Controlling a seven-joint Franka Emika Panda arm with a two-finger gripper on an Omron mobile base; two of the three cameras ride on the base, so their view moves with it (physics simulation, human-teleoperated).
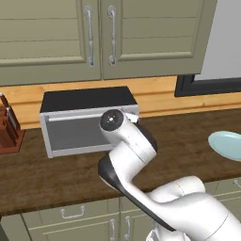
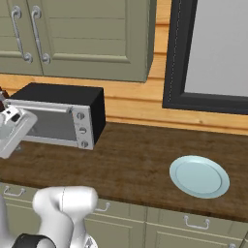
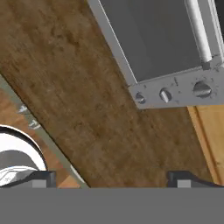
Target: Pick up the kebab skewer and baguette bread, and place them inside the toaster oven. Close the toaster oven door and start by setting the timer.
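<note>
The toaster oven (image 2: 58,116) sat shut at the back edge of the counter (image 2: 140,155), its stiff, heavy door (image 1: 77,132) best pulled by the bar handle (image 3: 199,28), while the gripper (image 3: 111,177) waited with jaws apart.

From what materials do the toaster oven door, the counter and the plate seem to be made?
Toaster oven door: probably glass, a grey pane in a brushed-looking silver metal frame with a bar handle. Counter: likely dark stained wood, visible grain, matte. Plate: perhaps glazed ceramic, pale blue and smooth; plastic is possible.
</note>
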